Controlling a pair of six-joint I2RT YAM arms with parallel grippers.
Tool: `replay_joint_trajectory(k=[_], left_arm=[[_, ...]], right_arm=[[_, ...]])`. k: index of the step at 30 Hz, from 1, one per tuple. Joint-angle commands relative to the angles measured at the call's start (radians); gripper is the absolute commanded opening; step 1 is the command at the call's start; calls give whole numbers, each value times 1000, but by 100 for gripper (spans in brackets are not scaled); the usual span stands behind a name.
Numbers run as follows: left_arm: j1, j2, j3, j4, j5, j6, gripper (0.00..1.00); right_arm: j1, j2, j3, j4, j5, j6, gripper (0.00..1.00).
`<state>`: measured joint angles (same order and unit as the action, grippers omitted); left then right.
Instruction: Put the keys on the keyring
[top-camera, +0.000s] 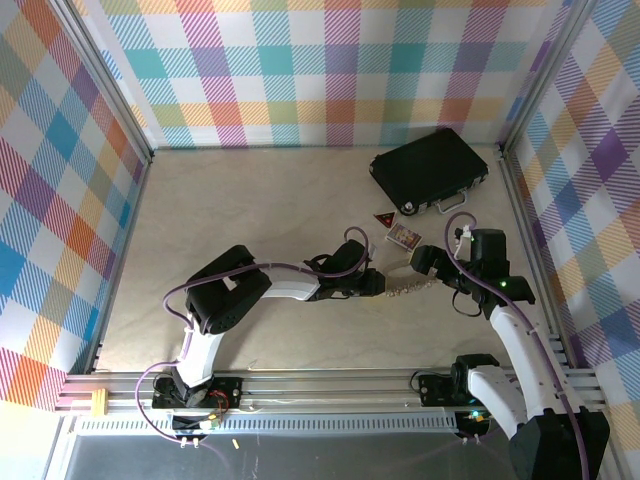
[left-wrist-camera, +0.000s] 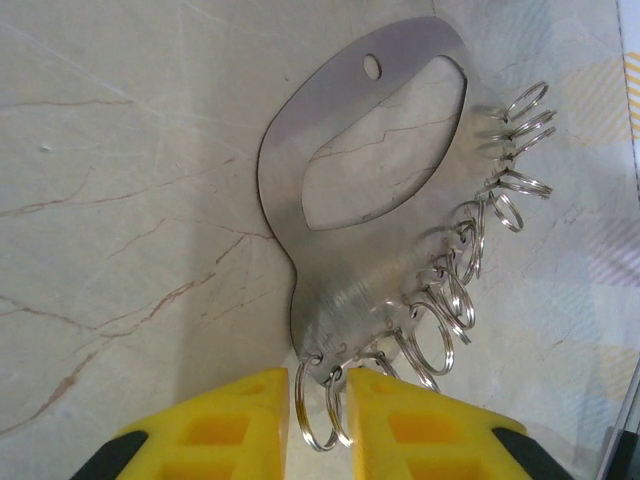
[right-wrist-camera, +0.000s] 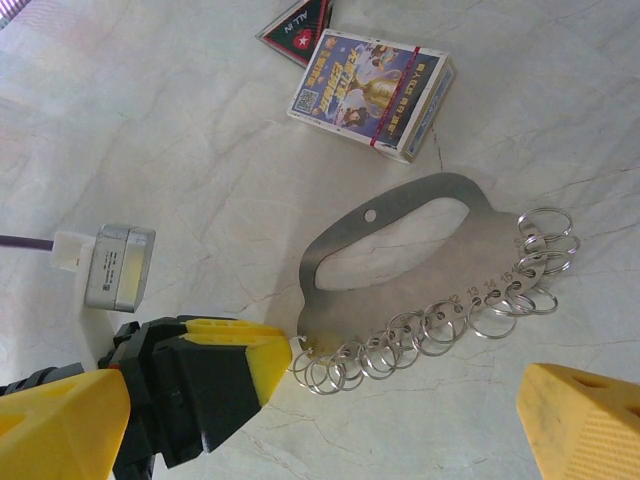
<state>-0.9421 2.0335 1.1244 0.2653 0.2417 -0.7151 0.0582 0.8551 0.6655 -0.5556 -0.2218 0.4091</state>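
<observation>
Bright, even light, soft shadows, a mild sheen on the keyring plate (left-wrist-camera: 330, 290).

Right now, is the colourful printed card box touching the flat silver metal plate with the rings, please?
No, bare table lies between the colourful card box and the silver metal plate.

My left arm (top-camera: 225, 300) is folded at the elbow, and its forearm lies low and stretches out to the right. The left tool (left-wrist-camera: 320, 385) points right and down, and its yellow fingers (left-wrist-camera: 230, 420) stand nearly together with a slim gap between them. My right arm (top-camera: 520, 330) rises from its base and bends over to the left. The right tool (right-wrist-camera: 325, 400) faces my left tool, with its fingers (right-wrist-camera: 580, 420) spread wide. The two tools are near each other, tips apart.
</observation>
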Motion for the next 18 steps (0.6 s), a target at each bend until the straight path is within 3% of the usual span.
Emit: replay_joint_trajectory(k=[1, 18], left_arm=[[-11, 14, 20, -5, -12, -2, 20], [-11, 25, 37, -20, -5, 2, 12]], right_arm=[[-7, -12, -9, -14, -9, -16, 99], [-12, -12, -6, -25, 12, -24, 99]])
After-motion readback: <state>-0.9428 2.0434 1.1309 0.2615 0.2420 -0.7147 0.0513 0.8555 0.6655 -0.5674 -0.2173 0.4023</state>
